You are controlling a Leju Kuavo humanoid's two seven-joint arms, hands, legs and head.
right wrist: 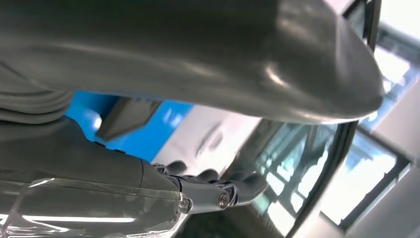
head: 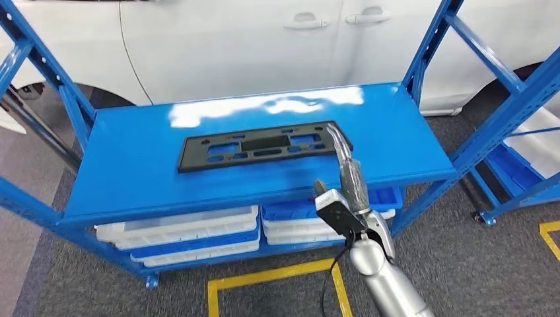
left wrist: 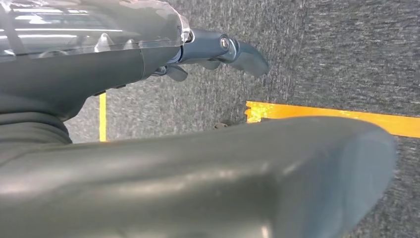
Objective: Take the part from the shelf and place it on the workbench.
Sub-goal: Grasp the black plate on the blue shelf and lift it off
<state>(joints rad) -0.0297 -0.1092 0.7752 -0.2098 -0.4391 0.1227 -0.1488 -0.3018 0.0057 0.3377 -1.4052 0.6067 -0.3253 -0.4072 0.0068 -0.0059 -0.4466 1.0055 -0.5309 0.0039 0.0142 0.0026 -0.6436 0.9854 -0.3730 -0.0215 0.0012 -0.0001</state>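
Observation:
A flat black part (head: pixel 259 146) with several slots lies on the blue shelf top (head: pixel 132 172). My right hand (head: pixel 345 160) reaches over the shelf's front edge, and its fingertips are at the part's right end; whether they touch it I cannot tell. In the right wrist view the thumb (right wrist: pixel 198 59) and the fingers (right wrist: pixel 237 191) stand apart with nothing between them, and a corner of the part (right wrist: pixel 124 116) lies beyond. My left hand (left wrist: pixel 198 173) hangs over grey carpet, its fingers (left wrist: pixel 242 52) spread and holding nothing.
A white car (head: pixel 231 46) stands close behind the shelf. White and blue trays (head: pixel 185 234) fill the lower level. Blue uprights (head: pixel 429 46) flank the shelf top, and a second blue rack (head: pixel 522 132) stands at the right. Yellow tape (head: pixel 271 274) marks the floor.

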